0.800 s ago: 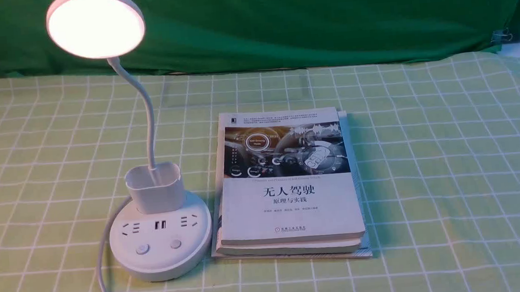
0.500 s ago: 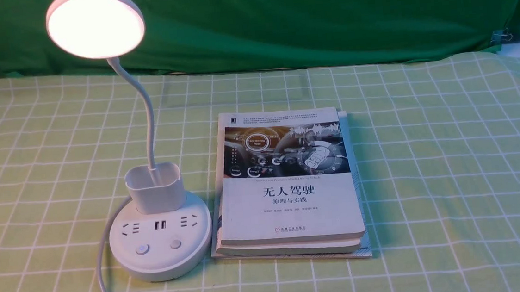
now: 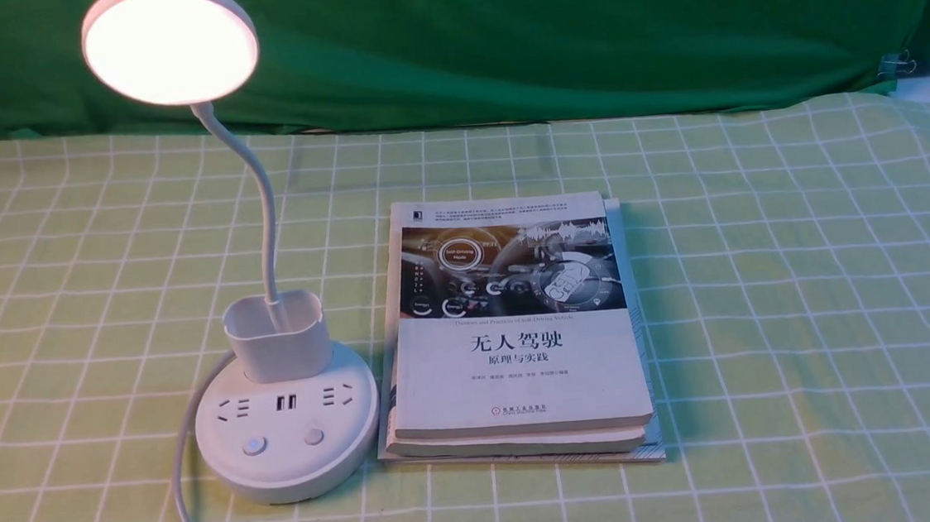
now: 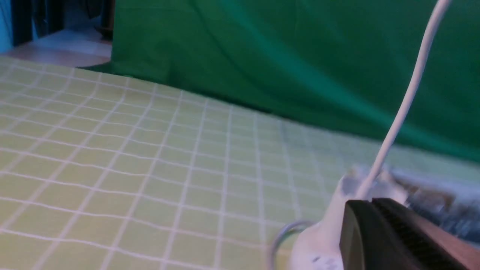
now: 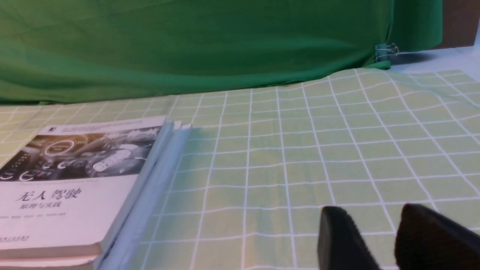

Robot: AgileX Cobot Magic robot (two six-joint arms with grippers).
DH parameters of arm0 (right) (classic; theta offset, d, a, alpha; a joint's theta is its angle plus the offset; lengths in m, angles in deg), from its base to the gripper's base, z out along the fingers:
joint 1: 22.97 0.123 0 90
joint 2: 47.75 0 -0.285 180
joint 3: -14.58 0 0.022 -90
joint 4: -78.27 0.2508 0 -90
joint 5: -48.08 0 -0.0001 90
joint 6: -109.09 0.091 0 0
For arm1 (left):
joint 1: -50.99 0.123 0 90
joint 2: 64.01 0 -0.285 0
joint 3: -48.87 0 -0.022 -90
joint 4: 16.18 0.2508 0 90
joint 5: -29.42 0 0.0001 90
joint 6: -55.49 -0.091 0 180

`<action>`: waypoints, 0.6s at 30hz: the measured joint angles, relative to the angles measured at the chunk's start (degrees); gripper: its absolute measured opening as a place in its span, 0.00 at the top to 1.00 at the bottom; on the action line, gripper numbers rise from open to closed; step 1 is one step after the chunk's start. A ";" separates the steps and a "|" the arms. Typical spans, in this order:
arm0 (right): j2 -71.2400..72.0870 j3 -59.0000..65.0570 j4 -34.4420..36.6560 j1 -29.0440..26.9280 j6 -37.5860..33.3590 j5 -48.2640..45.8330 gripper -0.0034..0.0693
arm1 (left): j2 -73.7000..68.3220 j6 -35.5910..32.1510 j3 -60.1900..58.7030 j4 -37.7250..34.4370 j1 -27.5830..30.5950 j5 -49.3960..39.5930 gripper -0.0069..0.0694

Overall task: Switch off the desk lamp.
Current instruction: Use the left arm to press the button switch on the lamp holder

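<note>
One lit desk lamp (image 3: 279, 342) stands near-left on the surface (image 3: 768, 312), with two buttons (image 3: 255, 446) on its base. It is just left of one stack of three books (image 3: 523, 364). The right gripper (image 5: 378, 221) has two fingers parted and holds nothing. The left gripper (image 4: 378, 213) is shut.

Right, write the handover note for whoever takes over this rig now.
Left gripper: low, near the desk lamp base; the fingers are shut.
Right gripper: open, empty, over bare tablecloth right of the books.
Lamp: left of the stacked books, head lit; two buttons on the base, nothing touching them.
Done: nothing shows.
Left: press the off button; which one isn't clear.
</note>
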 joint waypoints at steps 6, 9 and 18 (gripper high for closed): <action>0.00 0.00 0.00 0.00 0.05 0.00 0.63 | 0.00 5.51 0.00 -11.16 0.00 9.09 0.91; 0.00 0.00 0.00 0.00 0.05 0.00 0.63 | 0.00 6.41 0.00 -12.16 0.00 12.87 0.91; 0.00 0.00 0.00 0.00 0.04 0.06 0.63 | -12.49 8.56 15.99 -7.33 0.00 -9.28 0.91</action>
